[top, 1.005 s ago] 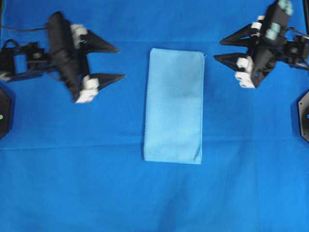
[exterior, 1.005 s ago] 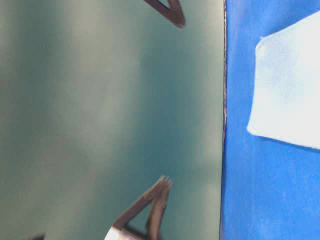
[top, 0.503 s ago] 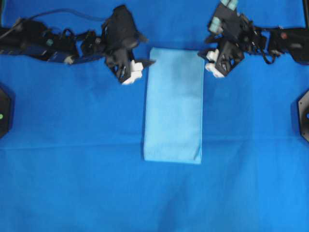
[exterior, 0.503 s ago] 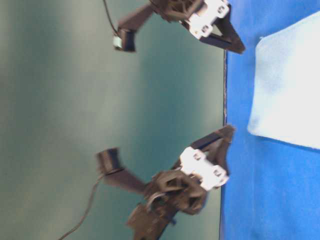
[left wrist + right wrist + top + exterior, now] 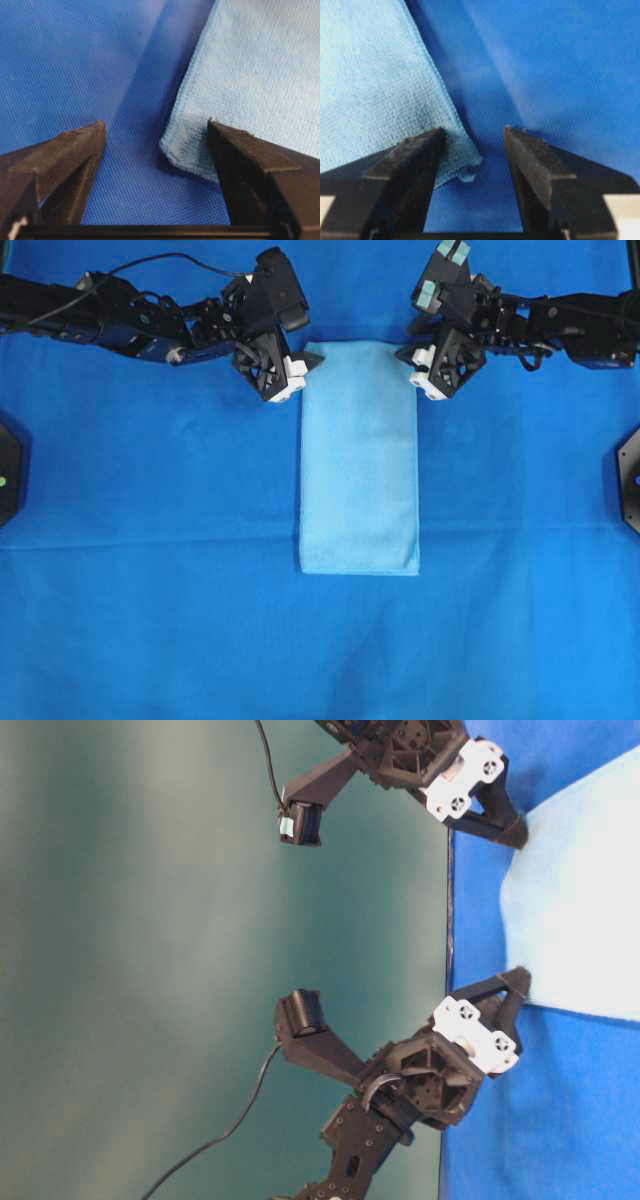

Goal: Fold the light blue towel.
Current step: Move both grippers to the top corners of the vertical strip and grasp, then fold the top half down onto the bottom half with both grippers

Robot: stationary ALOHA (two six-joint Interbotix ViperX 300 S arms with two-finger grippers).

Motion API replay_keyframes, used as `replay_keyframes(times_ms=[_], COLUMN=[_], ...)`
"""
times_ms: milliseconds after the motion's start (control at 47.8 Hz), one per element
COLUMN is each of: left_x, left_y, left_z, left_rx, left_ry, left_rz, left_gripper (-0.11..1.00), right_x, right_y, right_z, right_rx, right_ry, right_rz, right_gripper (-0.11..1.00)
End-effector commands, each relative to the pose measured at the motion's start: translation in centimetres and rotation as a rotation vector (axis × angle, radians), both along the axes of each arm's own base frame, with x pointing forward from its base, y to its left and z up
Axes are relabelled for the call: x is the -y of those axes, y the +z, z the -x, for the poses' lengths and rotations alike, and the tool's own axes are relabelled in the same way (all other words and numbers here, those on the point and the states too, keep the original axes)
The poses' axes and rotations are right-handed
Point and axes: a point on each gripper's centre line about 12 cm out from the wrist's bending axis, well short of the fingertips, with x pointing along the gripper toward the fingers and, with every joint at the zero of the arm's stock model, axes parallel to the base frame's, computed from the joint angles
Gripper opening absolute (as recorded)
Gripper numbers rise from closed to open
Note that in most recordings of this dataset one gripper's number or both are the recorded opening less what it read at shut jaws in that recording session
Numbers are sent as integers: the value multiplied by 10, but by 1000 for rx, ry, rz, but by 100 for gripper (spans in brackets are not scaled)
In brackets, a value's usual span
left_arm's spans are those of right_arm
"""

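The light blue towel (image 5: 360, 455) lies flat as a long folded rectangle in the middle of the royal-blue table covering (image 5: 150, 540). My left gripper (image 5: 300, 368) stands open at its far left corner. In the left wrist view (image 5: 155, 121), one finger rests on the towel (image 5: 250, 65) and the other on the covering, with the corner (image 5: 187, 150) between them. My right gripper (image 5: 415, 365) stands open at the far right corner. It straddles that corner (image 5: 467, 162) in the right wrist view (image 5: 473, 129), one finger over the towel (image 5: 370, 90).
Black fixtures sit at the left edge (image 5: 8, 475) and the right edge (image 5: 630, 475) of the table. A cable (image 5: 150, 260) runs along the left arm. The table's far edge (image 5: 447, 940) lies just behind both grippers, with a teal wall beyond.
Both grippers have come in from the sides and down to the towel's far corners, jaws still wide. The towel has shifted slightly.
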Motion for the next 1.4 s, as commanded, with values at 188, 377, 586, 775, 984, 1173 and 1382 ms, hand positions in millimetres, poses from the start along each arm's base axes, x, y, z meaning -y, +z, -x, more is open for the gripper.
replay_keyframes(times_ms=[188,377,586,775,984,1173,1382], left_x=[-2,-2,-5,-11,-22,-16,4], left_y=[8,8,15,37,57,61,69], left_z=[-2,-5,-10,-12,-8,-5,-1], left_rx=[-15,-43,-37,-30,-19,-20,-31], left_ry=[-32,-64,-71,-78,-60,-65,-98], left_rz=[-43,-78,-94,-126,-147,-135,-118], left_gripper=[31,2,2,2,2,2,2], right_x=[-1,-2,-2,-1,4,3,-16], right_y=[1,0,7,26,48,56,68], right_z=[1,5,5,4,8,10,9], right_rx=[-18,-47,-28,7,34,49,71], right_ry=[-1,-20,-23,-23,-31,-30,-3], right_rz=[-2,-16,-9,19,55,67,64], right_gripper=[26,3,3,3,3,3,3])
